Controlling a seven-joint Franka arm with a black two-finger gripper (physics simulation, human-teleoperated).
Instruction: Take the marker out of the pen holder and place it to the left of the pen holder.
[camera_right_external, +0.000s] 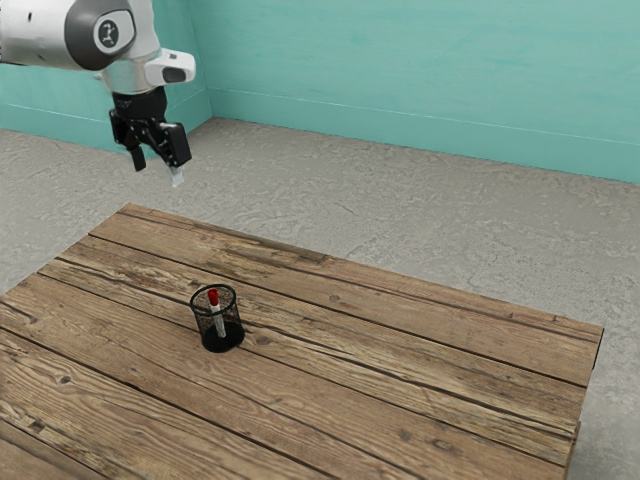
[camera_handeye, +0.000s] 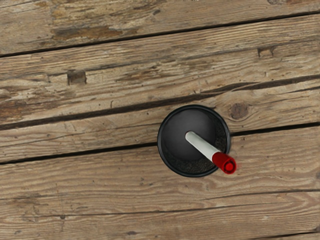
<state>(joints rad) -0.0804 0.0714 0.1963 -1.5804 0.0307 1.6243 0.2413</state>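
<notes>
Marker (camera_handeye: 201, 145) leans in the pen holder (camera_handeye: 176, 161), red end (camera_handeye: 223, 162) over its rim, planks (camera_handeye: 100, 185) all around, tool (camera_right_external: 159, 171) spread well above.

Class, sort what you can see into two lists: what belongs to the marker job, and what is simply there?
Part of the job:
- marker, leaning in the holder, red end up
- mesh pen holder
- claw, open, away from the marker
- wooden table, where the marker should go

Simply there:
- grey floor
- teal wall

Turquoise walls (camera_right_external: 400, 75) — rough grey floor (camera_right_external: 400, 225) — and a worn, brown plank table (camera_right_external: 400, 370).
</notes>
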